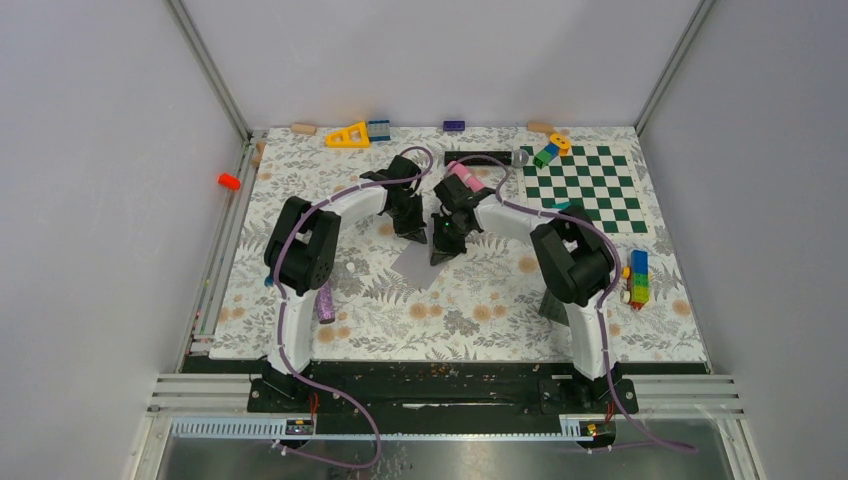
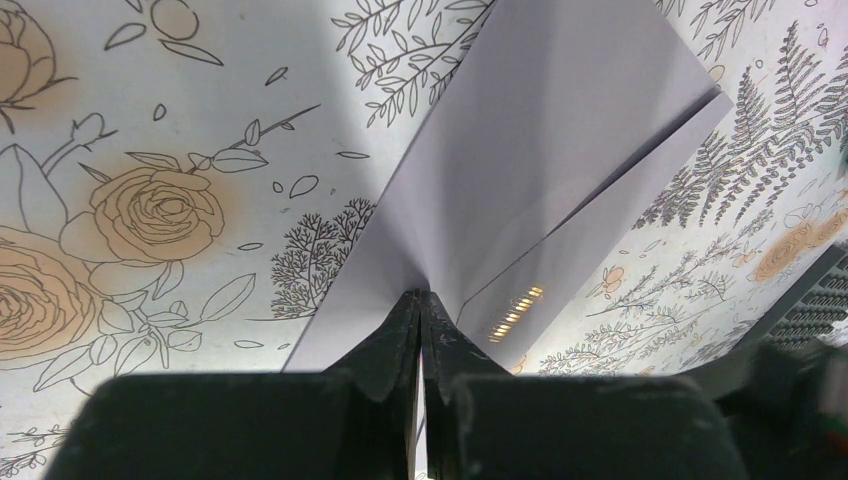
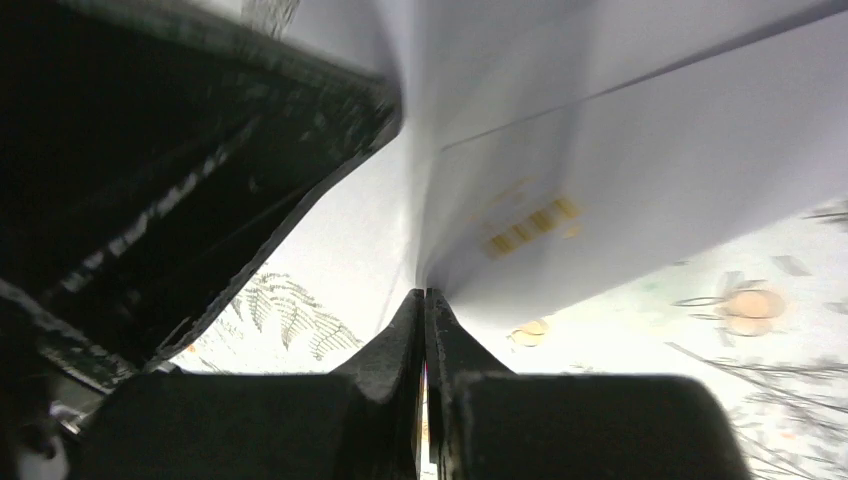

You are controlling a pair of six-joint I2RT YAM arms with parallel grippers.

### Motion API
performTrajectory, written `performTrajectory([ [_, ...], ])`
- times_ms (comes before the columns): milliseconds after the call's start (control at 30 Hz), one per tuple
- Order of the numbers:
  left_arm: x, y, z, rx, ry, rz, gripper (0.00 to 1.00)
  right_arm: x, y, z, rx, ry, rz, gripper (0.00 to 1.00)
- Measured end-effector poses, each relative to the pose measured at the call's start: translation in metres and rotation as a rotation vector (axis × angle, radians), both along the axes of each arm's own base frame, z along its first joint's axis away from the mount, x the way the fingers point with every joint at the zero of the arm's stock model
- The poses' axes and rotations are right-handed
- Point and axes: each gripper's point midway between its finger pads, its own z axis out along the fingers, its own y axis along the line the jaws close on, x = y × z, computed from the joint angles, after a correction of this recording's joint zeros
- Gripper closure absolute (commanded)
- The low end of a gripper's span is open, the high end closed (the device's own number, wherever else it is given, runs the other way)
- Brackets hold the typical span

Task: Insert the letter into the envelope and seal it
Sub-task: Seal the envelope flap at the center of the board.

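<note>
The light grey envelope (image 1: 415, 266) lies on the flowered mat at mid table, flat under the two grippers. My left gripper (image 1: 412, 232) is shut on the envelope (image 2: 560, 130); its tips (image 2: 421, 295) press down on the flat paper. From the other side, my right gripper (image 1: 440, 252) is also shut on the envelope (image 3: 640, 140), tips (image 3: 425, 292) pressing and sliding along it. The letter is hidden; only a short row of golden marks (image 2: 515, 312) shows on the envelope's lower layer below the flap edge.
A pink cylinder (image 1: 465, 175) lies behind the right wrist. The green-and-white checkerboard (image 1: 585, 190) is at the back right, with stacked coloured bricks (image 1: 637, 277) near the right edge. A purple cylinder (image 1: 326, 300) lies by the left arm. A yellow triangle (image 1: 348, 135) sits at the back.
</note>
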Motion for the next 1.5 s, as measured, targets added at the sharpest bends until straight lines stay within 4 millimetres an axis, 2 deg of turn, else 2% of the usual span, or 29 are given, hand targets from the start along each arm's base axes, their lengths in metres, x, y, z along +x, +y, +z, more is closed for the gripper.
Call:
performTrajectory([
  [67, 0.0, 0.0, 0.0, 0.0, 0.0, 0.0, 1.0, 0.01, -0.008, 0.003, -0.004, -0.004, -0.027, 1.0],
  [267, 0.0, 0.0, 0.0, 0.0, 0.0, -0.001, 1.0, 0.085, -0.054, 0.032, -0.05, -0.118, -0.179, 1.0],
  [333, 0.0, -0.001, 0.0, 0.0, 0.0, -0.002, 1.0, 0.106, -0.063, 0.041, -0.074, -0.159, -0.21, 1.0],
  [433, -0.001, -0.001, 0.0, 0.001, -0.001, -0.003, 1.0, 0.124, -0.069, 0.044, -0.117, -0.192, -0.22, 1.0],
  [533, -0.001, -0.001, 0.0, 0.002, -0.001, -0.004, 1.0, 0.121, -0.074, 0.031, -0.174, -0.179, -0.204, 1.0],
  [733, -0.001, -0.001, 0.0, 0.003, -0.002, -0.004, 1.0, 0.1, -0.087, 0.0, -0.31, -0.124, -0.121, 1.0],
  [1167, -0.001, -0.001, -0.001, 0.005, -0.003, -0.005, 1.0, 0.092, -0.072, 0.0, -0.326, -0.153, -0.053, 1.0],
  [1500, -0.001, -0.001, -0.001, 0.004, -0.002, -0.004, 1.0, 0.083, -0.049, 0.0, -0.308, -0.16, -0.004, 1.0],
])
